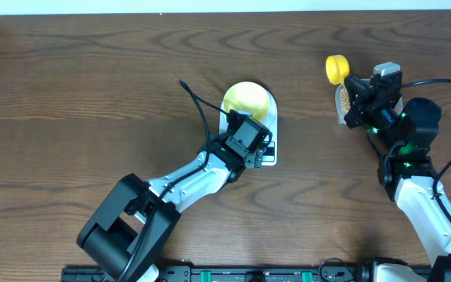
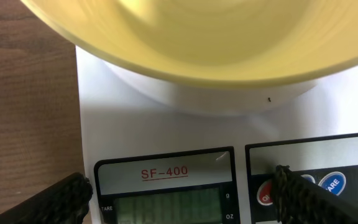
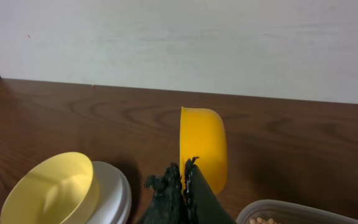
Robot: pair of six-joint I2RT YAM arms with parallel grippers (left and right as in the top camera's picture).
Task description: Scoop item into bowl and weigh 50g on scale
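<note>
1. The right gripper [image 3: 183,186] is closed on the handle of the yellow scoop [image 3: 204,146], held raised beside the clear tub [image 3: 291,210] of soybeans [image 3: 260,219], right of centre toward the bench's far edge. No beans show in the cup.
2. The left gripper [image 2: 182,186] stands wide and holds nothing. Its fingers [image 2: 67,199] are astride the front of the scale [image 2: 160,124] at mid-bench, where the pale yellow bowl [image 1: 247,100] sits empty.
3. Risk: a left finger touching the scale or its buttons [image 2: 333,183] would falsify or re-zero the reading.
4. Risk: round beans would roll off a tilted scoop as it crosses the bare bench between tub and bowl.
5. The bench is dark wood-grain, and a plain pale wall runs behind its far edge.
</note>
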